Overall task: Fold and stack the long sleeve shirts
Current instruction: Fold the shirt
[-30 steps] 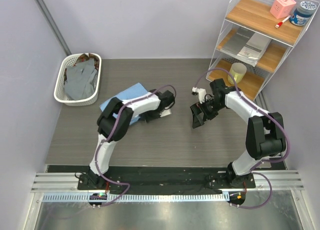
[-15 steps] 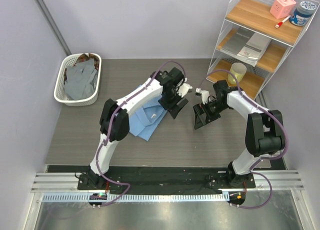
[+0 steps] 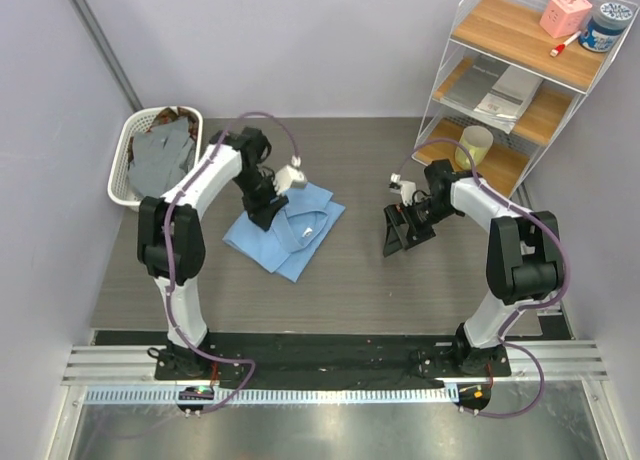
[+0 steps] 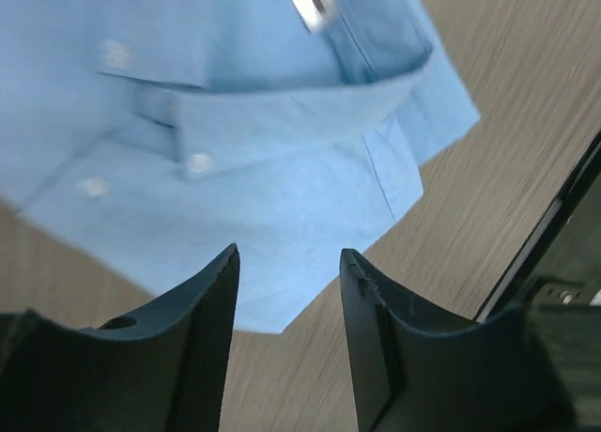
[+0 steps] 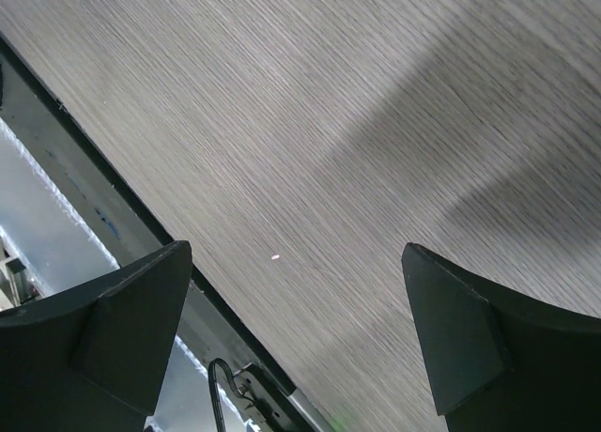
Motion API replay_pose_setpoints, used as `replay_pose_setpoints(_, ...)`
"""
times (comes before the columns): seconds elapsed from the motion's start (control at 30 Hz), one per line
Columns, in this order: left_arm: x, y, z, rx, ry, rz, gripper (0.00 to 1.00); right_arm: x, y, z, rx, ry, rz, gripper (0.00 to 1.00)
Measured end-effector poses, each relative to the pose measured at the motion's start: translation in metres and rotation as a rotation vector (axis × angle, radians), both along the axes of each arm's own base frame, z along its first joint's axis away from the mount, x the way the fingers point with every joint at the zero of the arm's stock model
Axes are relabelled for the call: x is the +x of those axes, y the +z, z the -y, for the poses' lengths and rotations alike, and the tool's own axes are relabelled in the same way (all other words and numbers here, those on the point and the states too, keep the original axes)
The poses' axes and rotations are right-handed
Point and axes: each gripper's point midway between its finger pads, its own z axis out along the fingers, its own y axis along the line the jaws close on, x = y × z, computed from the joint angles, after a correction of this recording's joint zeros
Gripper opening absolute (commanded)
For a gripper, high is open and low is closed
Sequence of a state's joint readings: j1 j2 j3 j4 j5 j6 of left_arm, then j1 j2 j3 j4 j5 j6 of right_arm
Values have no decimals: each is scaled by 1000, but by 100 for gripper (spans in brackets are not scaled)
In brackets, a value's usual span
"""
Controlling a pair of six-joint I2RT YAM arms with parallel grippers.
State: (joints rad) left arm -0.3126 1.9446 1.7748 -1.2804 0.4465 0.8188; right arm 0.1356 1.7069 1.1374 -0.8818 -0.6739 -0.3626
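Top external: blue shirt lies well inside table edges.

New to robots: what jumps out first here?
A folded light blue collared cloth shirt lies in the middle of the grey wood-grain table, the left arm's black claw open above its left part. A white woven basket at the far-left corner holds grey shirts; the right claw hangs wide open to the shirt's right.

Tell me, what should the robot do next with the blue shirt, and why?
Probably lower the left hand onto the edge of the shirt and pinch it for another fold: its fingers hang parted and empty above the blue cloth, and the shirt lies loose and uneven, not yet a neat square.
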Motion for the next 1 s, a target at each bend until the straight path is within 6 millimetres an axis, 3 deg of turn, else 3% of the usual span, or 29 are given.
replay_pose_setpoints(0.13, -36, -57, -12, 103, -123, -93, 40, -1, 0, -1, 6, -3, -7, 100)
replay_pose_setpoints(0.2, -46, -75, -13, 140, -156, -116, 35, -1, 1, -1, 6, -5, -8, 100)
replay_pose_setpoints(0.3, -54, -98, -3, 181, -163, -147, 33, -2, 1, -1, 4, -5, -14, 100)
replay_pose_setpoints(0.37, -63, -107, 13, 206, -142, -169, 32, -2, 1, 1, 3, -9, -18, 100)
replay_pose_setpoints(0.43, -77, -104, 46, 208, -143, -173, 33, -1, 1, 3, 2, -18, -21, 100)
replay_pose_setpoints(0.5, -92, -98, 97, 170, -142, -172, 34, 2, 2, 8, -3, -34, -30, 99)
replay_pose_setpoints(0.6, -112, -74, 198, 14, -121, -189, 46, 21, 2, 15, -10, -62, -23, 97)
replay_pose_setpoints(0.7, -125, -40, 238, -132, -69, -270, 53, 47, 3, 25, -21, -96, 4, 95)
replay_pose_setpoints(0.77, -107, -17, 232, -237, 21, -314, 59, 59, 5, 23, -17, -92, 21, 94)
replay_pose_setpoints(0.8, -90, -6, 219, -292, 82, -317, 60, 63, 6, 20, -14, -84, 28, 93)
replay_pose_setpoints(0.93, -3, 28, 121, -400, 375, -226, 55, 75, 5, -8, -5, -20, 50, 92)
replay_pose_setpoints(1.0, 37, 35, 68, -401, 489, -141, 52, 74, 2, -26, 3, 19, 47, 92)
